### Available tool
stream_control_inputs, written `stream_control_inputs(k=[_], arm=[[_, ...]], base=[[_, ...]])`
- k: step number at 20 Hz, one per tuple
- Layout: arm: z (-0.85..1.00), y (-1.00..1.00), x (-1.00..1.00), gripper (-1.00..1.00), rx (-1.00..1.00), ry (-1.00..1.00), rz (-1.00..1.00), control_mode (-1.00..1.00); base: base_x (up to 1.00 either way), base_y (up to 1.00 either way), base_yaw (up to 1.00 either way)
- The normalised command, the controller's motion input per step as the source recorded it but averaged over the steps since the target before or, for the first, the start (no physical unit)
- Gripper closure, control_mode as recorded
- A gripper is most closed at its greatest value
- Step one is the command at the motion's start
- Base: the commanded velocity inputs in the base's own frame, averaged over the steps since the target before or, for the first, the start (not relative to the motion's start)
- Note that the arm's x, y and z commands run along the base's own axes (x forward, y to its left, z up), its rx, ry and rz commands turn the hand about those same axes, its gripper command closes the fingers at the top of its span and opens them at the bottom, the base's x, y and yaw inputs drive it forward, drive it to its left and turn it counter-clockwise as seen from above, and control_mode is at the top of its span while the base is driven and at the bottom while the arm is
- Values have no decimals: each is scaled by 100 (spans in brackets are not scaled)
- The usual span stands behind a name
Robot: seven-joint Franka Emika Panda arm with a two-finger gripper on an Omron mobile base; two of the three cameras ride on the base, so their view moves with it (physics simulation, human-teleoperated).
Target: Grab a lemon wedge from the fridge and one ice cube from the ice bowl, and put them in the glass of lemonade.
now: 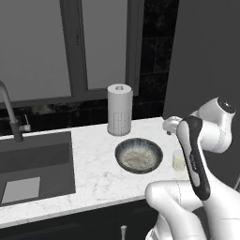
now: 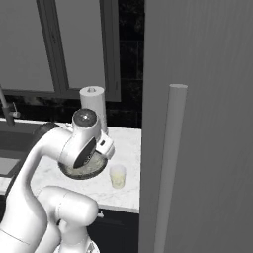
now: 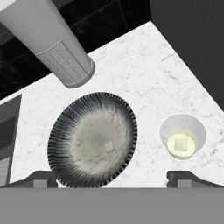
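Observation:
In the hand view my gripper point(image 3: 113, 178) looks down on the counter, its fingertips point(image 3: 41, 178) wide apart with nothing between them. It hovers over the near rim of the ice bowl point(image 3: 61, 131), dark-rimmed and pale inside, where one small ice cube point(image 3: 108, 146) lies. Right of the bowl stands the glass of lemonade point(image 3: 182, 136), with a pale square shape in the liquid. The base views show the bowl point(image 1: 138, 155) and the glass point(image 2: 117, 176) on the white counter. The fridge point(image 2: 207, 99) is shut, with its bar handle point(image 2: 170, 163) facing me. The lemon wedge is out of view.
A tall white dotted cylinder point(image 1: 119, 109) stands behind the bowl by the dark window wall. A dark sink point(image 1: 35, 164) with a faucet point(image 1: 11, 117) lies to the left. The fridge side point(image 1: 206, 56) bounds the counter on the right.

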Motion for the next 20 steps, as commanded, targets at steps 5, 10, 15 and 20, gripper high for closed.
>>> stream_control_inputs(k=[5,10,15,20], arm=[[53,21,-88,-100,-10,-15,16,-100],[85,23,-76,-100,-29,1,12,-100],[51,44,-26,-100,-24,14,5,-100],[-5,0,-36,-100,2,2,0,-100]], base=[[0,0,0],[0,0,0],[0,0,0],[0,0,0]])
